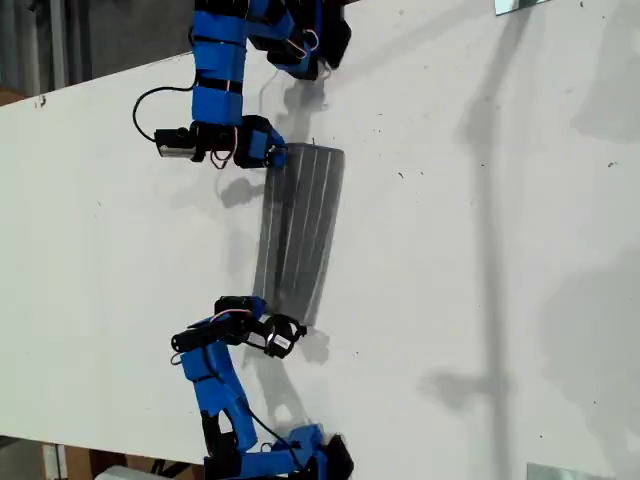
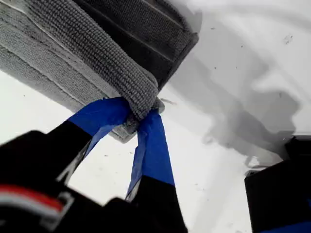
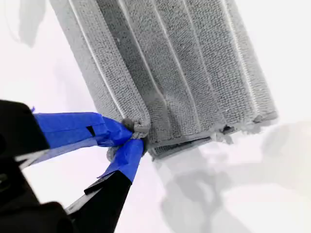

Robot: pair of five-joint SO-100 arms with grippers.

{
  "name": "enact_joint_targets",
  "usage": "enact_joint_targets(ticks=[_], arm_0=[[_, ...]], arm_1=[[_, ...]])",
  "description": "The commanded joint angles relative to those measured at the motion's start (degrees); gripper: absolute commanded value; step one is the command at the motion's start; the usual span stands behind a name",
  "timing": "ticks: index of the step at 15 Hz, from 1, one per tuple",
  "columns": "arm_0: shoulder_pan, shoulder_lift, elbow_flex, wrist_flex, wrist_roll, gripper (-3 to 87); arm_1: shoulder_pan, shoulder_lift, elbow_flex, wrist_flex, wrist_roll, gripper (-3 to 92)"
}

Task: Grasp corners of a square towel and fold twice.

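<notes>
Ext. view, L to R. A dark strip of floor (image 1: 60,40) shows past the bench (image 1: 480,250) edge at the far left. Two blue arms come in near centre-left, one from the top (image 1: 220,70) and one from the bottom (image 1: 225,390). A black cable (image 1: 150,100) loops out beside the top arm. I cannot match either arm to a wrist cam.

Between the arm tips lies the towel (image 1: 300,230), folded into a long narrow strip with its stripes running lengthwise. The top arm's tip is at the strip's upper end, on the ext. view's left corner. The bottom arm's tip is at the lower end. To the right of the towel the bench is white with a few small specks and long soft shadows. Small metal bits sit at the top-right (image 1: 520,5) and bottom-right (image 1: 565,470) edges, well apart from the towel.

First wrist cam: my first gripper (image 2: 138,116) has its blue-taped fingers (image 2: 153,145) pinched narrow on a corner (image 2: 143,99) of the towel (image 2: 87,43). The top layer bulges over the tips. A black-and-blue part (image 2: 277,199) sits off to one side, apart from the cloth.

Second wrist cam: my second gripper (image 3: 133,138) has its fingers (image 3: 73,128) clamped narrow on another corner (image 3: 138,128). The stacked layers of the towel (image 3: 184,73) show along the short end.
</notes>
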Motion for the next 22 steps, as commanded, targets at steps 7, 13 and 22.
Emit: enact_joint_targets(ticks=[7, 13, 22], arm_0=[[0.44, 2.55, -12.13, 9.84, 2.99, -0.3], [9.58, 2.11, -10.37, 10.46, 1.32, -0.3], [15.82, 2.37, -4.75, 12.13, 0.97, 4.3]], arm_1=[[-6.86, 1.23, -8.88, 7.47, -6.59, -0.1], [-17.84, -5.10, -11.69, 6.94, -4.31, -0.1], [-20.48, -11.69, -14.41, 7.82, -3.69, 16.3]])
